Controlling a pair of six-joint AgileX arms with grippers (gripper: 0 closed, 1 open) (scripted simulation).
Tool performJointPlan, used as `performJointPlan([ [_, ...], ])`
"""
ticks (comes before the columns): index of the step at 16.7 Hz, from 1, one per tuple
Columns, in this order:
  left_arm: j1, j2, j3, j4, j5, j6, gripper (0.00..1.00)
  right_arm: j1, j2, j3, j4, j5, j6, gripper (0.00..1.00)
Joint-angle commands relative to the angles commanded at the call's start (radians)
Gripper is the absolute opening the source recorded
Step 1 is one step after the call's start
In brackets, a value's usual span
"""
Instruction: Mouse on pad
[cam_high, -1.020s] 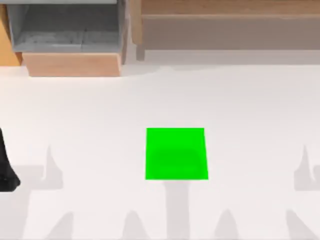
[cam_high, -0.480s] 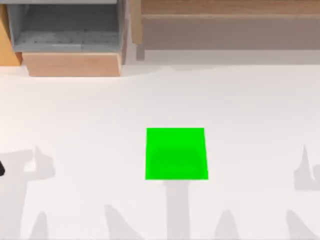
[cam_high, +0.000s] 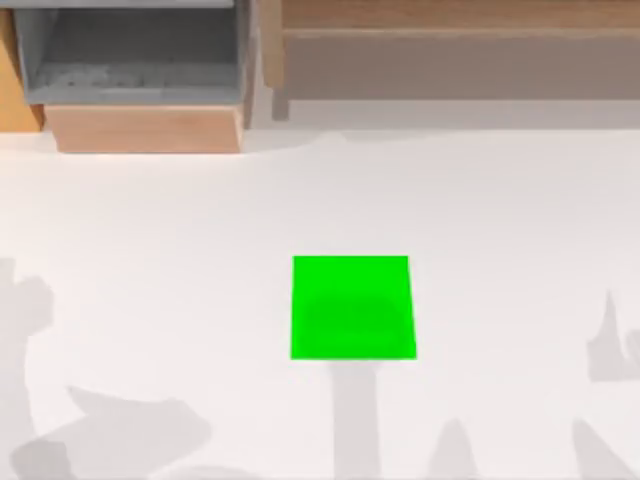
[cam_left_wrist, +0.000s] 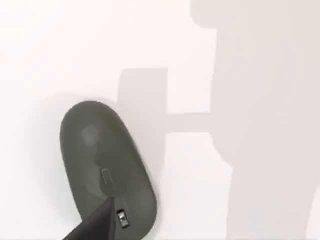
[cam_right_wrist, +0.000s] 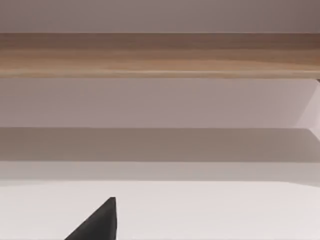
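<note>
One dark fingertip (cam_left_wrist: 97, 222) of the left gripper overlaps the grey mouse (cam_left_wrist: 102, 162) on the white table (cam_left_wrist: 260, 175); finger spread cannot be told. Green pad (cam_high: 352, 307) lies bare.

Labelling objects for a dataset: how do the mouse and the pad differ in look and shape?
The mouse is dull dark grey; the pad is vivid green. The mouse has a rounded, elongated, raised body; the pad is a flat square sheet with straight edges. The mouse carries a small detail near one end; the pad is wholly plain. Both lie on the white table, apart from each other, with nothing resting on the pad.
</note>
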Motion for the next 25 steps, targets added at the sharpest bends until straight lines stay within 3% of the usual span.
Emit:
performJointPlan([
  [7, 0.149, 0.445, 0.309, -0.303, 0.000, -0.119, 1.00, 0.000, 0.000, 0.000, 0.000, 0.000, 0.000, 1.00],
  [14, 0.179, 0.529, 0.374, -0.359, 0.002, -0.142, 1.00, 0.000, 0.000, 0.000, 0.000, 0.000, 0.000, 1.00],
  [19, 0.177, 0.562, 0.326, -0.286, 0.002, -0.143, 1.00, 0.000, 0.000, 0.000, 0.000, 0.000, 0.000, 1.00],
  [25, 0.180, 0.691, 0.174, 0.014, 0.002, -0.139, 1.00, 0.000, 0.000, 0.000, 0.000, 0.000, 0.000, 1.00],
])
